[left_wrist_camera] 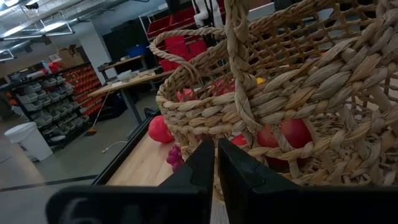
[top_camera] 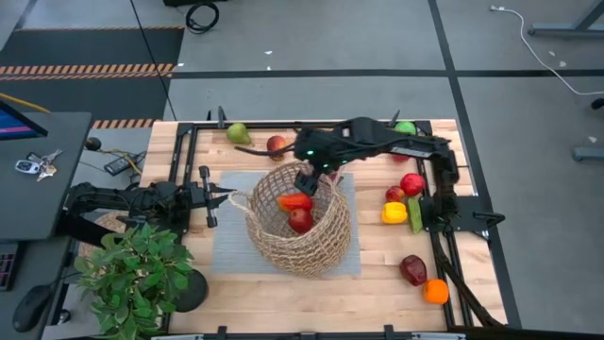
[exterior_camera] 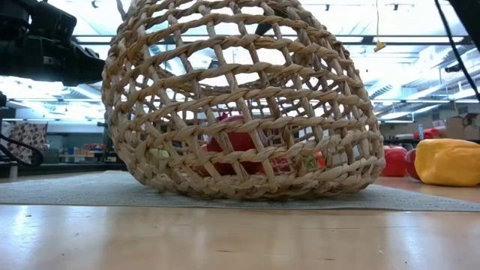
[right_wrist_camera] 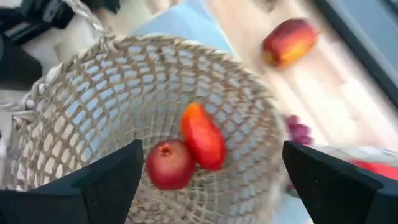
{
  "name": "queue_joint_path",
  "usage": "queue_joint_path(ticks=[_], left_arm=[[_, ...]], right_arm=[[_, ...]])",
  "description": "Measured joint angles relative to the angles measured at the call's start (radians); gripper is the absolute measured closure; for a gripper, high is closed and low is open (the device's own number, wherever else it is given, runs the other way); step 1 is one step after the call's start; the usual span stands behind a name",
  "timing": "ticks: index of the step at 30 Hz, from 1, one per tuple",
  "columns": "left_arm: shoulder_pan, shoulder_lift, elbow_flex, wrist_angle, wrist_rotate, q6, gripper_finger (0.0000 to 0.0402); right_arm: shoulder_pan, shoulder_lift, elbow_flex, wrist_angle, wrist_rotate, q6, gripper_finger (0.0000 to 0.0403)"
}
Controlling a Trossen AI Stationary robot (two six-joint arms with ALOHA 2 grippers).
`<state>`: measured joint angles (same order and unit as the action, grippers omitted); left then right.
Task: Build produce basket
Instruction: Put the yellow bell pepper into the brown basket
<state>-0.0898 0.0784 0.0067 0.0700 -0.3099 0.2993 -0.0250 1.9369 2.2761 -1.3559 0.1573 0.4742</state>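
Note:
The tan wicker basket (top_camera: 297, 225) sits tilted on a grey mat (top_camera: 226, 250), its mouth turned up and toward the far edge. Inside lie a red-orange pepper (right_wrist_camera: 203, 135) and a red apple (right_wrist_camera: 168, 164). My right gripper (top_camera: 314, 173) hangs open above the basket's far rim, nothing between its fingers (right_wrist_camera: 211, 149). My left gripper (top_camera: 226, 195) is shut and level at the basket's left side, close to its loop handle (left_wrist_camera: 239, 74). More produce lies on the table around the basket. My left gripper's shut fingertips (left_wrist_camera: 208, 155) stand right at the basket's wall below the loop handle. I cannot tell whether they touch it.
A green pear (top_camera: 238, 133) and an apple (top_camera: 276, 144) lie at the far edge. Red apples (top_camera: 411, 183), a yellow pepper (top_camera: 394, 212), a dark red piece (top_camera: 412, 269) and an orange (top_camera: 435, 291) lie to the right. A potted plant (top_camera: 132, 269) stands near left.

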Motion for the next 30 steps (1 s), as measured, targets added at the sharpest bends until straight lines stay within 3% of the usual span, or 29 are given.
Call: queue_joint_path(ticks=[10, 15, 30], left_arm=[[0.0, 0.0, 0.0, 0.0, 0.0, 0.0, 0.0366], [0.0, 0.0, 0.0, 0.0, 0.0, 0.0, 0.0371], [0.0, 0.0, 0.0, -0.002, 0.0, 0.0, 0.0366]], right_arm=[[0.115, -0.082, -0.003, -0.227, 0.025, 0.154, 0.0015], [0.185, -0.097, -0.092, -0.212, -0.009, 0.212, 0.0015], [0.229, -0.369, -0.603, -0.217, 0.007, 0.405, 0.0015]])
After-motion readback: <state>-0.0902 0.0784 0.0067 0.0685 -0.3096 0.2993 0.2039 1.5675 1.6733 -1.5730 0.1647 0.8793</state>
